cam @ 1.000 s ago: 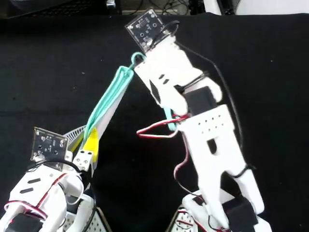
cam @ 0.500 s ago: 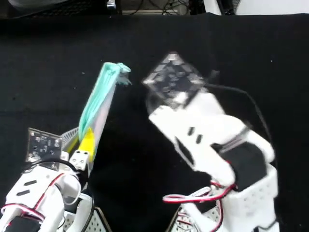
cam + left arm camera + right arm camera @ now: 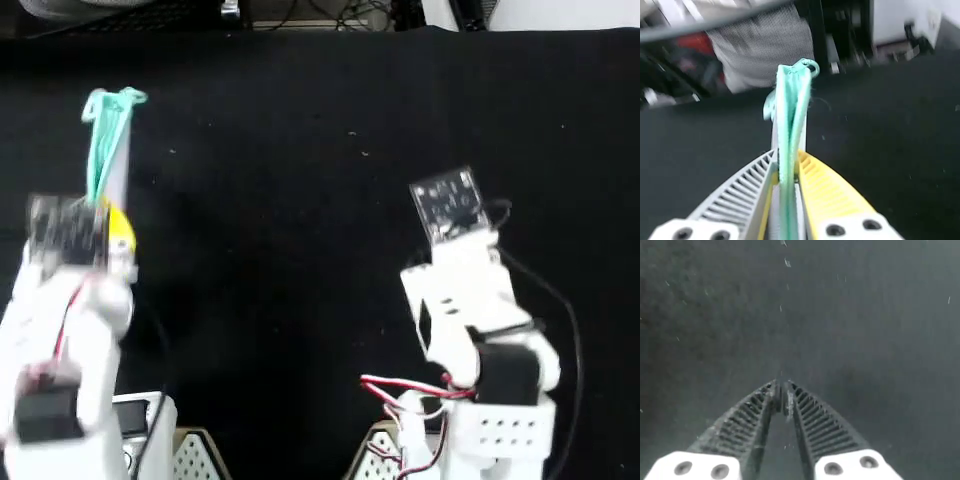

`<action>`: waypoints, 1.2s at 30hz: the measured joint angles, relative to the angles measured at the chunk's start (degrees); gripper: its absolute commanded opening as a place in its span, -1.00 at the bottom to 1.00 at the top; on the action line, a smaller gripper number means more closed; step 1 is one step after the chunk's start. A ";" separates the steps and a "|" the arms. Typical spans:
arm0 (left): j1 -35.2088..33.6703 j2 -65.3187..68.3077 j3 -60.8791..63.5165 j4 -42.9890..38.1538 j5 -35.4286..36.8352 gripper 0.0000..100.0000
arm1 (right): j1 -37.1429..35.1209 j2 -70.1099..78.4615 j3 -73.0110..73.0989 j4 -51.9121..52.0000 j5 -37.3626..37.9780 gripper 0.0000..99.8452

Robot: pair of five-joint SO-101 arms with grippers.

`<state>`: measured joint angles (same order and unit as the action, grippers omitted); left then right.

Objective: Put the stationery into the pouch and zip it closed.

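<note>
The pouch shows edge-on as a narrow strip with a teal zip band, hanging over the far left of the black table. Its far end carries a small teal loop. My left gripper is shut on the pouch's near end, with the grey finger on one side and the yellow finger on the other. My right arm stands folded at the near right, well apart from the pouch. In its wrist view my right gripper is shut, tips together, with nothing between them, above bare black cloth.
A black cloth covers the whole table. Cables and equipment lie beyond the table's far edge. Red and white wires hang at the right arm's base.
My right arm has left the pouch's far end and drawn back to the near right. My left arm has swung the pouch left and toward the far side.
</note>
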<state>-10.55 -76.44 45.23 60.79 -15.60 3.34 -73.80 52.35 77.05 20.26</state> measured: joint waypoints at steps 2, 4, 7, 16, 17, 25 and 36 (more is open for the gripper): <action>3.96 5.45 -0.18 -2.55 -0.18 -0.94 | 0.09 -3.34 4.84 -0.70 0.00 -0.97; 9.23 11.60 -0.26 -4.22 -0.18 -0.94 | 0.09 -5.98 9.32 -2.55 0.35 -0.97; 16.26 21.10 -0.62 -7.03 1.14 -0.93 | 0.09 -8.35 14.24 -4.40 1.93 -0.97; 22.51 38.24 -5.10 -5.89 7.56 -0.50 | 0.09 -9.23 15.74 -4.75 2.99 -0.97; 22.42 38.24 -7.21 -4.04 10.37 -0.49 | 0.09 -9.23 15.74 -4.75 2.99 -0.97; 22.59 29.63 -28.04 17.85 23.91 -0.50 | -0.88 -9.41 16.00 -4.75 2.99 -0.97; 3.34 8.79 -6.24 26.02 10.99 -0.88 | -2.29 -9.76 25.05 -13.36 2.99 -0.97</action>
<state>-7.21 -67.65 38.99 86.81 -4.62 1.05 -83.56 77.41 63.69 23.25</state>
